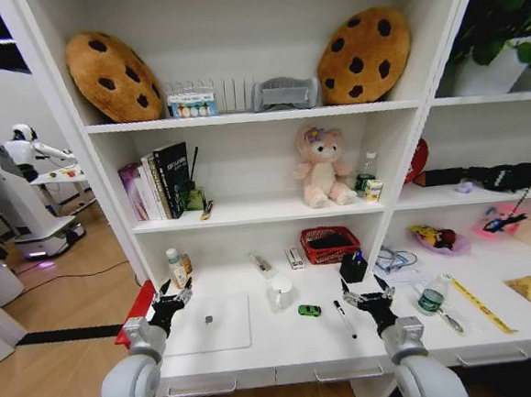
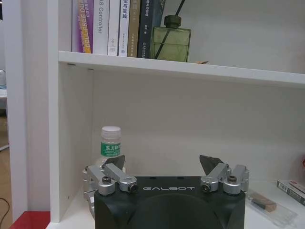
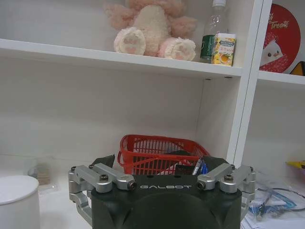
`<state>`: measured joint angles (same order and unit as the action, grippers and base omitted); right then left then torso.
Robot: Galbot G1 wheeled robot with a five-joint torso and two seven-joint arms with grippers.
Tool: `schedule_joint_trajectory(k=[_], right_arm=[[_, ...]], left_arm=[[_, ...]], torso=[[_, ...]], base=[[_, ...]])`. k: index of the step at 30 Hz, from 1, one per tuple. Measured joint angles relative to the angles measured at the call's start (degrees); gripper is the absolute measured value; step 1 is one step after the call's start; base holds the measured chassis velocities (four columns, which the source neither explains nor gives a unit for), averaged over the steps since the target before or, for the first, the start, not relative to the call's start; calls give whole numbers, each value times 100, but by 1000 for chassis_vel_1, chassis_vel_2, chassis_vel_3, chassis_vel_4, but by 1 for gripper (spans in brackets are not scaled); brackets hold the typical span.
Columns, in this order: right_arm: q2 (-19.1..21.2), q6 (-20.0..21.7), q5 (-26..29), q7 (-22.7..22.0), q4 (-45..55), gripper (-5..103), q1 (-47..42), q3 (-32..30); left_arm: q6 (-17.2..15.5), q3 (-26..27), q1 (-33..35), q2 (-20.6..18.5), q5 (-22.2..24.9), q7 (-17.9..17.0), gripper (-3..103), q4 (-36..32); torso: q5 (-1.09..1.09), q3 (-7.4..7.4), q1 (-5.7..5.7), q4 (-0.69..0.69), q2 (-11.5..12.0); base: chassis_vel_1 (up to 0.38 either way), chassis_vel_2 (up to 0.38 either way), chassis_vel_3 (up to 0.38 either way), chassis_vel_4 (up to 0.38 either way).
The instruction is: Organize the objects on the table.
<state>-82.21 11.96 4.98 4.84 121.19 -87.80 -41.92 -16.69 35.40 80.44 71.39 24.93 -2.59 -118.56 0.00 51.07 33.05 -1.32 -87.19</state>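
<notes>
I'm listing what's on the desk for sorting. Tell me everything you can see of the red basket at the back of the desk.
The red basket is a small rectangular plastic one with slotted, mesh-like walls and a solid rim. It stands upright on the white desk, at the back, beside the shelf unit's upright panel. Dark items lie inside; what they are I cannot tell. A dark pen holder stands just in front of it; whether they touch is unclear. Neither gripper touches it.

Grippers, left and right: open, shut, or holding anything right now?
Left gripper: open, empty, above the table's left end.
Right gripper: open, empty, above the table near the black pen.
</notes>
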Motion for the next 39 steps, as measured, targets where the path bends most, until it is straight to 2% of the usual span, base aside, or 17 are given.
schedule_joint_trajectory(k=[2,7,39], right_arm=[[2,21,22,0,28,100,-6,0],[7,37,25,0,76,100,-33,-1],[-16,194,-70,8,191,100,-139,87]], left_arm=[[-1,0,1,0,-1,0,98,-1],[-2,0,3,-2,-3,0,100,-2],[-5,0,3,-3,-11,0,100,-1]], torso=[[0,0,0,0,0],[0,0,0,0,0],[0,0,-2,0,0]], base=[[0,0,0,0],[0,0,0,0],[25,-29,-25,27]])
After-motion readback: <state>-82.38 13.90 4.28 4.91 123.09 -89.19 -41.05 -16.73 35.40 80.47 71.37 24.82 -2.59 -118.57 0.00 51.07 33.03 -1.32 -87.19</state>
